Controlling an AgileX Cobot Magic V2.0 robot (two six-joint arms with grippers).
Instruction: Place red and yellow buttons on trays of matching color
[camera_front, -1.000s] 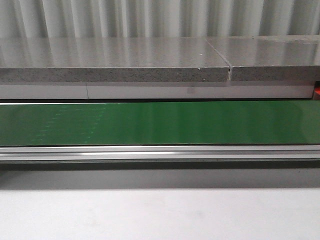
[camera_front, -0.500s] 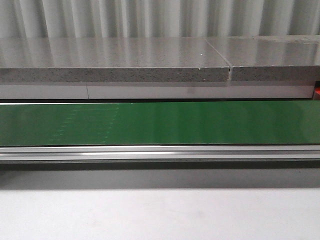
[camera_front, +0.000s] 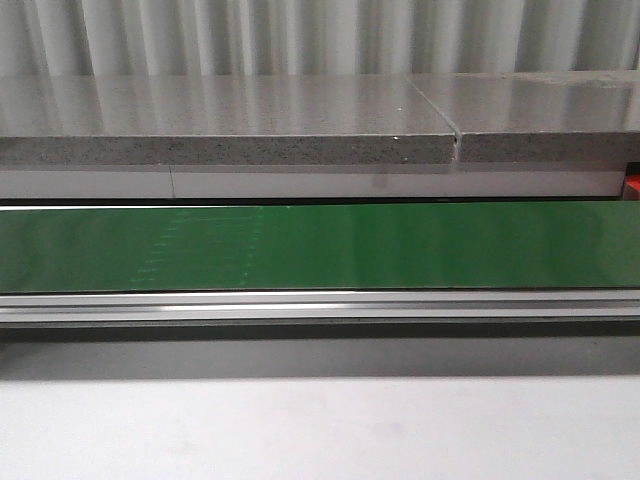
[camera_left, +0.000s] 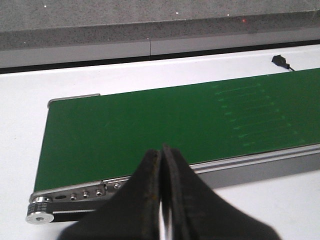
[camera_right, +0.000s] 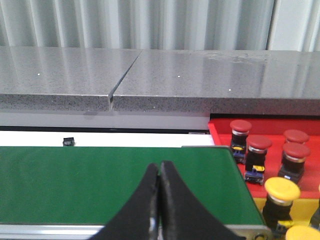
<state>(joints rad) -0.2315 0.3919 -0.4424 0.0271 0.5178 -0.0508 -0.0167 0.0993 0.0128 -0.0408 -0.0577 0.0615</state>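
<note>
Hovering over green belt (camera_front: 400, 245), both grippers (left (camera_left: 161, 200), right (camera_right: 159, 200)) pressed together, trays cropped.

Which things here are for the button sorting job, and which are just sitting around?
For the job:
red buttons
yellow buttons
red tray
yellow tray
green conveyor belt
left gripper, shut
right gripper, shut

Just there:
grey stone ledge
small black part beside the belt
</note>
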